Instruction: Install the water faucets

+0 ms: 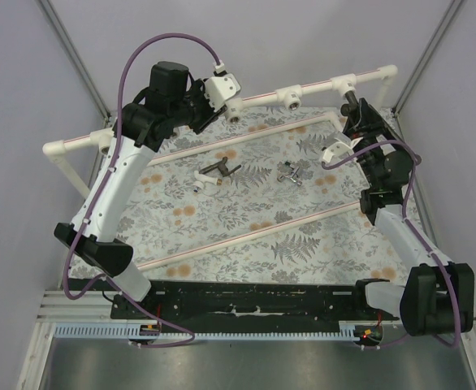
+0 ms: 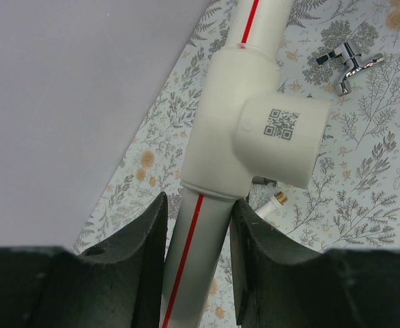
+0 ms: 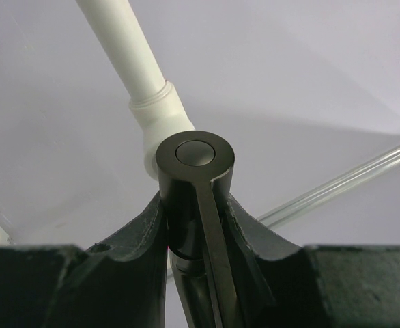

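This is a robot test cell in a lab, not a home. Plain grey panels (image 1: 262,41) close in the floral cloth (image 1: 262,236) on three sides, joined by metal struts (image 1: 71,49) at its far corners. Along the cloth's near edge, a black rail (image 1: 246,296) carries two robot arms (image 1: 108,195), with a slotted cable duct (image 1: 222,331) just nearer. A white pipe frame (image 1: 315,86) runs along the cloth's far edge, and one fitting bears a QR code (image 2: 282,125).

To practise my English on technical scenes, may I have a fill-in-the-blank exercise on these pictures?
1. The left claw is shut on the white ___.
2. The right claw holds a black ___.
3. The white tee fitting bears a printed ___ code.
Missing words: pipe; faucet; QR.
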